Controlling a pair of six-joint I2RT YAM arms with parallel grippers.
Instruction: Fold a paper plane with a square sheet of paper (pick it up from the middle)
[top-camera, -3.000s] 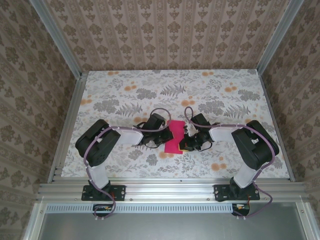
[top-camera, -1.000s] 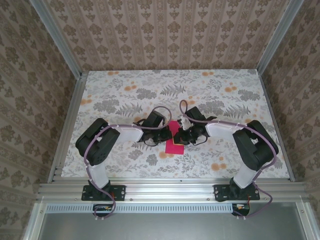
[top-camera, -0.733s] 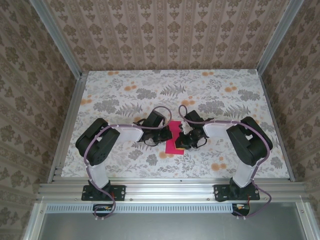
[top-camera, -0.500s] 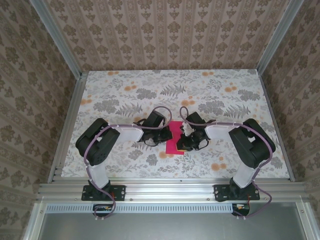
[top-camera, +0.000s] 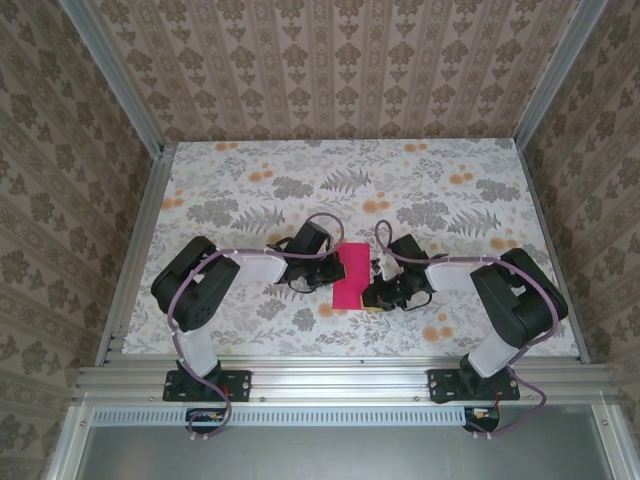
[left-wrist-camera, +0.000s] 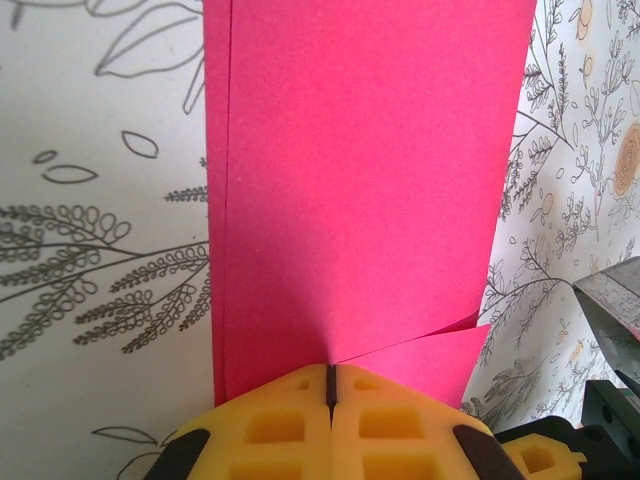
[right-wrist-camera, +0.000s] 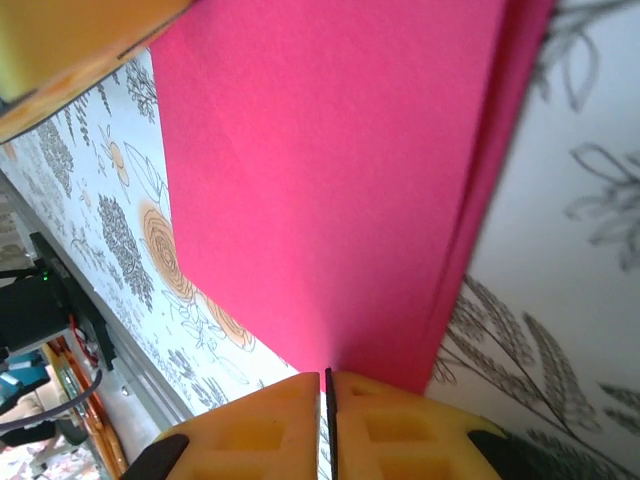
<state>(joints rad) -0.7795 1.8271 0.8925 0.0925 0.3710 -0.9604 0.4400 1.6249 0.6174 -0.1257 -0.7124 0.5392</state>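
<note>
The square sheet of paper (top-camera: 352, 275) is magenta-pink and folded into a narrow doubled strip lying on the floral table between the two arms. In the left wrist view the paper (left-wrist-camera: 360, 180) runs away from my left gripper (left-wrist-camera: 330, 372), whose yellow fingers are shut on its near edge; a loose lower layer sticks out to the right. In the top view the left gripper (top-camera: 338, 272) sits at the strip's left side. My right gripper (top-camera: 372, 293) is at its lower right edge. In the right wrist view the right gripper (right-wrist-camera: 327, 376) is pinched on the paper (right-wrist-camera: 330, 180), jaws nearly touching.
The table (top-camera: 250, 200) has a grey leaf pattern with orange flower prints (top-camera: 437, 332). Aluminium rails (top-camera: 340, 378) border it, and patterned walls rise at the back and sides. The left gripper's yellow finger (right-wrist-camera: 80, 40) shows in the right wrist view's top-left corner.
The right gripper has slid along the paper's right edge toward the near side of the table. More of the pink strip now shows. The left arm has stayed put.
</note>
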